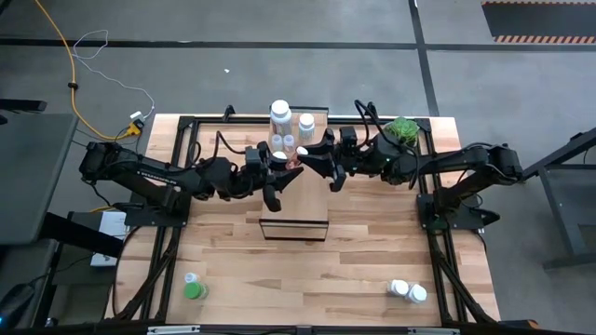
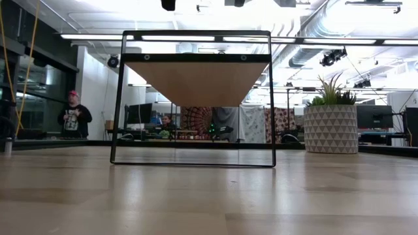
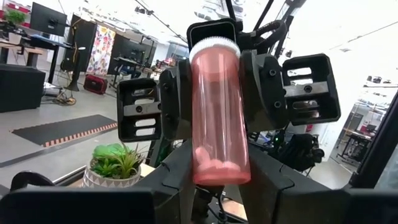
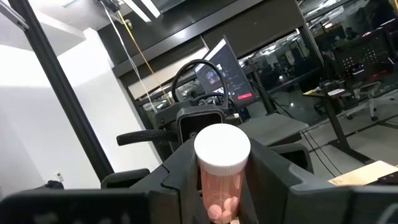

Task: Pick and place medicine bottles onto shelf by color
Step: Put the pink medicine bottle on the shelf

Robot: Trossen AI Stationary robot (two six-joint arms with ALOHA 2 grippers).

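A pink see-through bottle [image 3: 219, 112] with a white cap [image 4: 222, 149] hangs in the air over the shelf [image 1: 294, 209], between my two grippers. My left gripper [image 3: 221, 171] comes from the table's left and is shut on it. My right gripper [image 4: 222, 183] comes from the right and is shut on it too. Several white bottles [image 1: 280, 113] stand on the shelf's far end. A green bottle [image 1: 194, 287] stands on the table near the front left. Two white ones [image 1: 408, 291] stand near the front right. My left gripper pinches the bottle's lower end [image 3: 202, 165] between its two fingers, coming about level from the table's left, across the bottle. The bottle stands roughly upright, cap up, clear of the shelf. My right gripper pinches the bottle's upper part, just under the cap [image 4: 214, 183], between its two fingers. It comes about level from the table's right, across the bottle.
A potted green plant [image 1: 402, 128] stands at the table's far right, behind my right arm. The shelf's black frame [image 2: 196, 163] stands mid-table, and its top [image 2: 196, 81] shows from below in the low view. People are in the room beyond the table.
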